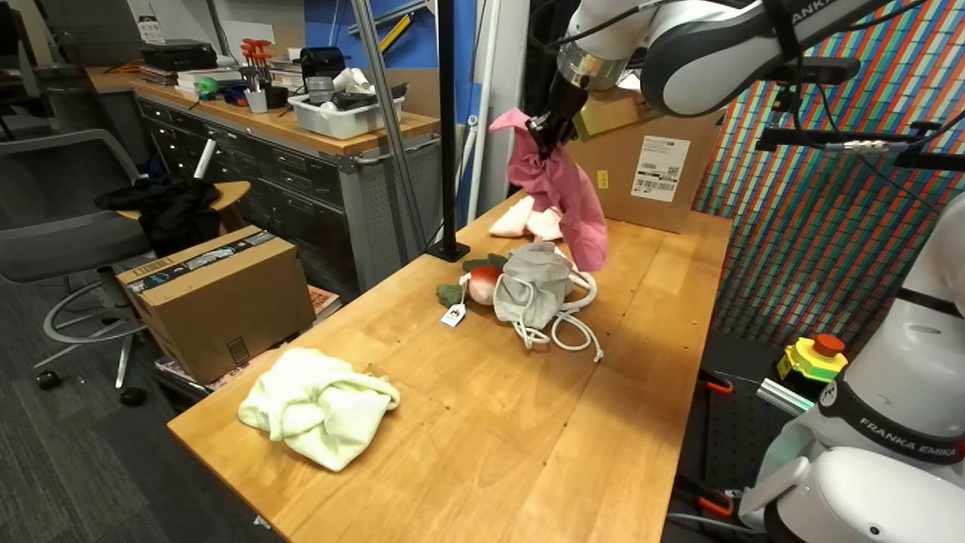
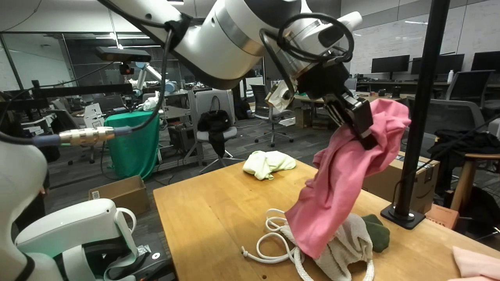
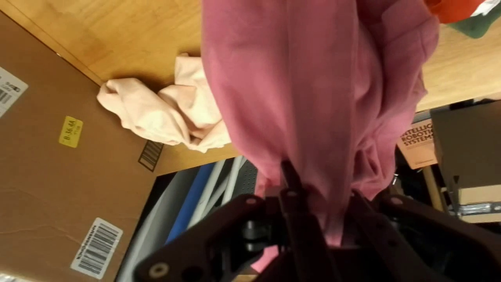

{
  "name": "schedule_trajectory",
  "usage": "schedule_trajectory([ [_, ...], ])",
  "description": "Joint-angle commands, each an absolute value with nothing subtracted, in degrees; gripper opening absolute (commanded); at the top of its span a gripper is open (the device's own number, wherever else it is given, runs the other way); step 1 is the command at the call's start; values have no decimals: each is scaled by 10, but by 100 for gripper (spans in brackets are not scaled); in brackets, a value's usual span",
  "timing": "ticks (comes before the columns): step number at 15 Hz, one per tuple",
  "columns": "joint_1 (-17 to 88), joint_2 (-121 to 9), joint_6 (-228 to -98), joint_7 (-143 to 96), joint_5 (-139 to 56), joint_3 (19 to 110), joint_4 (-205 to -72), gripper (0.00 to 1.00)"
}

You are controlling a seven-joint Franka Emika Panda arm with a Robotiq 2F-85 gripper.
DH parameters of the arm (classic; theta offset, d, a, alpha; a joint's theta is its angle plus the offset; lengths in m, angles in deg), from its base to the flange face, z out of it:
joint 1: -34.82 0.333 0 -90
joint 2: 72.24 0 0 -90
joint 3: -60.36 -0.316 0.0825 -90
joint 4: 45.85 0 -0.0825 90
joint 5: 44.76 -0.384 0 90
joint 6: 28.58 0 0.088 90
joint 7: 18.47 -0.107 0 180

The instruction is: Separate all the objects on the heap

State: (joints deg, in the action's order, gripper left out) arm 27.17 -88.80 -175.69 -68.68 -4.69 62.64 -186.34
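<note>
The claw (image 3: 320,177) is nearly closed, pinching a gathered fold of the pink cloth (image 2: 340,183), which hangs with its lower end close by the grey bag (image 1: 531,290); whether the two touch, we cannot tell. We judge the pink cloth light, limp and hard to damage: a bunched fold should hold well, though its loose tail could drag on what lies beneath. The grey bag, resting on the worktop (image 1: 482,452), looks soft too — we would take it by its crumpled body, since the white cords (image 2: 269,260) seem apt to snag. Just beside it, the red-and-green toy (image 1: 483,286) looks plump; its round middle promises a better hold than its tag (image 1: 453,314). Apart from these lie the peach cloth (image 3: 148,113), near the cardboard box (image 3: 74,172), and the pale green cloth (image 1: 324,415), towards one end — both soft, both best pinched at a raised fold. The worktop is smooth-looking wood, so cloth probably slides; a black post (image 1: 448,136) stands at its edge, with dark drawers (image 1: 301,177) and an office chair (image 1: 64,181) beyond.
</note>
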Motion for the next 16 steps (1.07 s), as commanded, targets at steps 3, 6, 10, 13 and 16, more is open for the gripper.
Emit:
schedule_trajectory([
  [3,210,-899,-1704,-711,-35,621,-1846,14],
  [6,183,-891,-1682,-722,-38,634,-1837,14],
  [10,148,-871,-1655,-753,-35,660,-1819,14],
  [13,130,-855,-1644,-795,-22,674,-1808,14],
  [16,117,-843,-1626,-894,47,674,-1798,14],
])
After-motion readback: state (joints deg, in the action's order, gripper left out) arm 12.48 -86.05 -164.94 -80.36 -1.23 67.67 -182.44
